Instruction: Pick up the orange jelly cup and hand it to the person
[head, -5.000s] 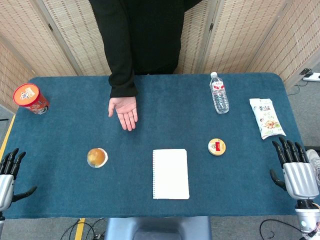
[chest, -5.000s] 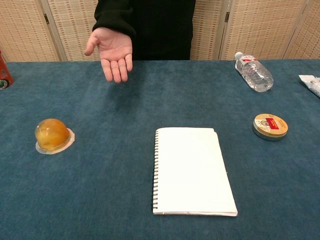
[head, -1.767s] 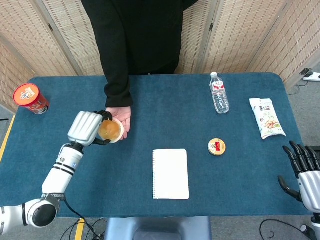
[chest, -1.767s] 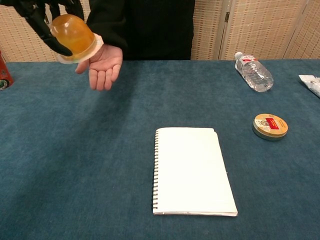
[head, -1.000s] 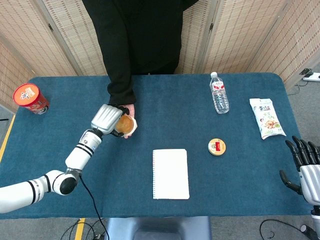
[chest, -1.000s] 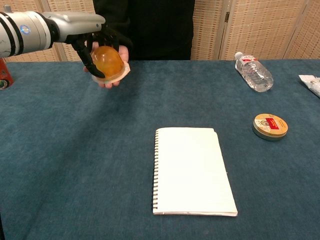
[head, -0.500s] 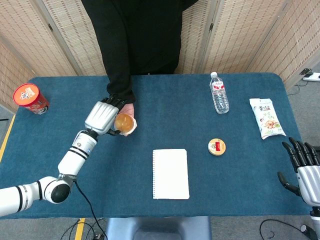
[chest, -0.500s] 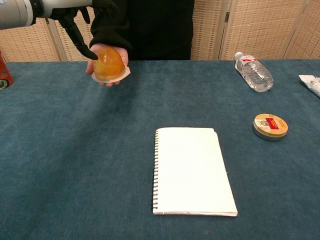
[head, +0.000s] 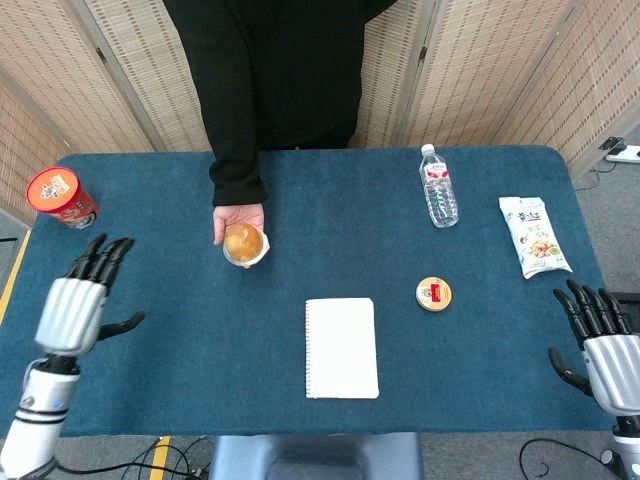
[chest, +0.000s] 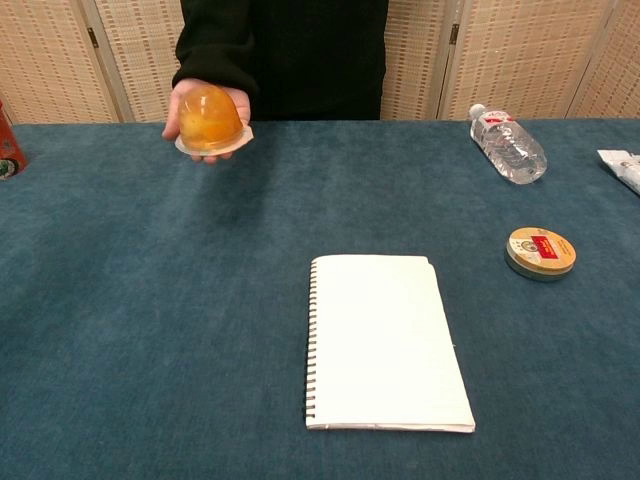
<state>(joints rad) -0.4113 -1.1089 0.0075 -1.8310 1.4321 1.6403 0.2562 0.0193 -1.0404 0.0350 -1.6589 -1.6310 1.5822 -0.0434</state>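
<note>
The orange jelly cup (head: 244, 242) (chest: 209, 121) rests dome-up on the person's open palm (head: 231, 222) (chest: 180, 100), above the table's far left part. My left hand (head: 78, 298) is back near the table's left front edge, open, fingers spread, holding nothing. It shows only in the head view. My right hand (head: 600, 345) hangs at the front right corner, open and empty, fingers pointing away from me. Neither hand touches the cup.
A white spiral notebook (head: 341, 347) (chest: 383, 342) lies front centre. A small round tin (head: 433, 294) (chest: 540, 252), a water bottle (head: 438, 187) (chest: 508, 143) and a snack bag (head: 534, 236) sit to the right. A red noodle cup (head: 61, 197) stands far left.
My left hand let go of the jelly cup on the person's palm and drew back to the left front edge. The person now holds the cup.
</note>
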